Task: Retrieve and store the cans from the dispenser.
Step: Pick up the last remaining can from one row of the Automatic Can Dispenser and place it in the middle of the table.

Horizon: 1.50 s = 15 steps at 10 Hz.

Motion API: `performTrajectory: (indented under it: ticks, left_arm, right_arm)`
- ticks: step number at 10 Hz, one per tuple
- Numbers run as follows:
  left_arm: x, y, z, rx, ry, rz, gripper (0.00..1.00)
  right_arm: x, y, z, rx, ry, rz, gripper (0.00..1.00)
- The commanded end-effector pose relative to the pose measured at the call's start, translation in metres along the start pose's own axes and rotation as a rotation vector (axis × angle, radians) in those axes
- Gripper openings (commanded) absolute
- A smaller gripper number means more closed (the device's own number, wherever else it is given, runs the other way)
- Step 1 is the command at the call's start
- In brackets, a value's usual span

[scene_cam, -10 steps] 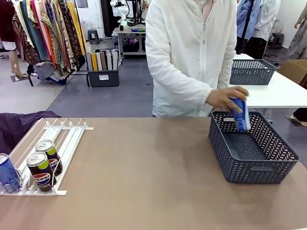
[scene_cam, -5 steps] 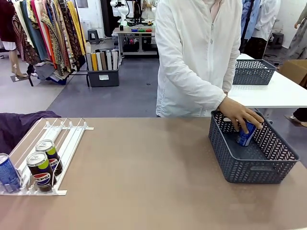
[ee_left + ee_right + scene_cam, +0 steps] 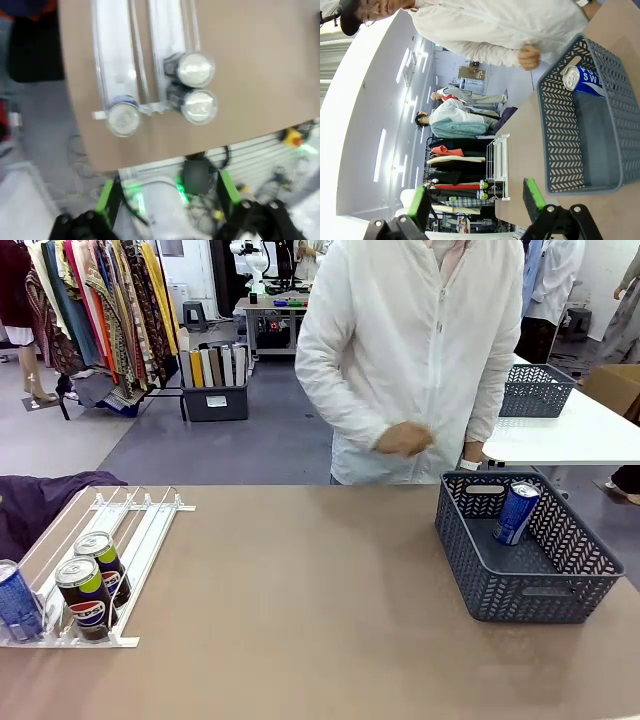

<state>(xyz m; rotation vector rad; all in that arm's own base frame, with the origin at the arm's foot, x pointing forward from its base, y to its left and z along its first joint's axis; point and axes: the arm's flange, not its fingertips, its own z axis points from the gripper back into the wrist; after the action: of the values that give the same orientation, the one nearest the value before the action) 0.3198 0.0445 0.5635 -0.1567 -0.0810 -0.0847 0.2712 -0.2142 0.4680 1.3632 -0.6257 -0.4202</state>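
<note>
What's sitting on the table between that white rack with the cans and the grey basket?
Nothing: in the front view the stretch of brown table between the dispenser and the basket is bare.

Blue can [image 3: 516,512] tilted inside basket [image 3: 530,590], right. Two Pepsi cans [image 3: 85,598] and second blue can [image 3: 18,602] at near end of dispenser [image 3: 140,515], left.

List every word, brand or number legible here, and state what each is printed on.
"PEPSI": on the front black and yellow-green drink can in the flat white wire-rail dispenser.
"SW": white lettering, the rest hidden, on the blue-and-white can leaning in the dark grey mesh basket.
Rear black and yellow-green can: logo shows, word too small.
Blue can at the dispenser's front left: lettering too blurred.
</note>
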Motion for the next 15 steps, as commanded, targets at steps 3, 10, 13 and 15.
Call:
performTrajectory:
  ticks: [3,10,13,15]
  left_arm:
    - [-0.007,0.017,0.004,-0.138,-0.013,0.081,1.00]
    - [0.002,0.025,-0.092,0.063,0.032,0.246,1.00]
    - [0.004,0.026,-0.130,0.109,0.041,0.291,1.00]
    - [0.010,0.030,-0.146,0.170,0.065,0.318,1.00]
  right_arm:
    - [0.002,0.003,-0.001,0.023,-0.011,0.014,1.00]
    - [0.002,0.003,-0.001,0.023,-0.011,0.014,1.00]
    - [0.002,0.003,-0.001,0.023,-0.011,0.014,1.00]
    - [0.002,0.003,-0.001,0.023,-0.011,0.014,1.00]
